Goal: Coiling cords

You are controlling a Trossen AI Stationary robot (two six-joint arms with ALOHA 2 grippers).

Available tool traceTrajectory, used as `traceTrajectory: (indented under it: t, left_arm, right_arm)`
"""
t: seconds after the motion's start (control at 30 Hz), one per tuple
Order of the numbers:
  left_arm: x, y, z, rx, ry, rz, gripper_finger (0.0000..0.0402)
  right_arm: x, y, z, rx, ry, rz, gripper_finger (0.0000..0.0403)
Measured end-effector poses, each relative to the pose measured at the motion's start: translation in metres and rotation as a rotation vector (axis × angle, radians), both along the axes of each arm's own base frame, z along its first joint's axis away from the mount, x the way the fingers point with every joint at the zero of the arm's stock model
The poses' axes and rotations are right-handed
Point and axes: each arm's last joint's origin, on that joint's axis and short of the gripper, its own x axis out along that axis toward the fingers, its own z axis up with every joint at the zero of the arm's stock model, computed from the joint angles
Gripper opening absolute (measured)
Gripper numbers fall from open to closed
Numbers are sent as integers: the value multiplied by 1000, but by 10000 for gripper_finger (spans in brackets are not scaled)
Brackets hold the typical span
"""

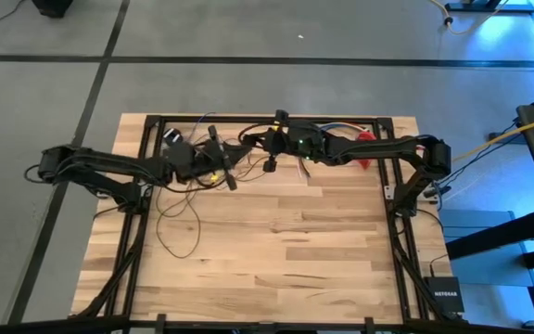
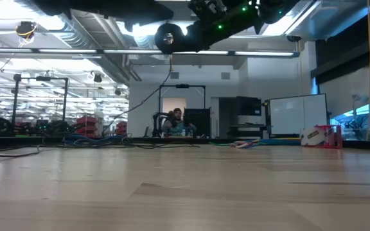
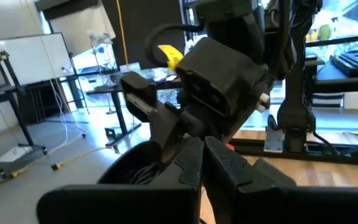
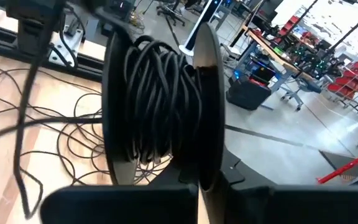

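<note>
High view: both arms are meeting over the far middle of the desk [image 1: 276, 250]; the left gripper [image 1: 222, 160] and right gripper [image 1: 269, 141] are sitting close together, while loose cords [image 1: 182, 215] are trailing across the left part of the desk.

Low view: a person [image 2: 176, 122] is sitting far off.

Left wrist view: its fingers [image 3: 219, 168] are pressing together.

Right wrist view: cords are lying wound on a black spool [image 4: 160, 106], fingers closed at its rim

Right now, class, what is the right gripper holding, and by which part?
The right gripper appears to pinch the spool of cord by one flange's rim.
</note>
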Motion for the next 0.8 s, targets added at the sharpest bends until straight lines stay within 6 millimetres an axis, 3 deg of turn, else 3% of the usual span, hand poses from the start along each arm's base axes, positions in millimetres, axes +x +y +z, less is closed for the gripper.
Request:
traceTrajectory:
  t: [0.3, 0.47, 0.57, 0.8]
  left_arm:
    - [7, 0, 4, 36, -37, 2, 6]
    - [14, 1, -2, -23, -55, -6, 6]
    - [14, 1, -5, 28, -5, -4, 8]
    - [11, -2, -1, 110, 41, 5, 81]
  right_arm:
    - [0, 0, 2, 21, -25, -4, 3]
    - [1, 0, 2, 38, -43, -8, 3]
    - [1, 0, 2, 48, -43, 6, 3]
    - [1, 0, 1, 50, -42, -5, 3]
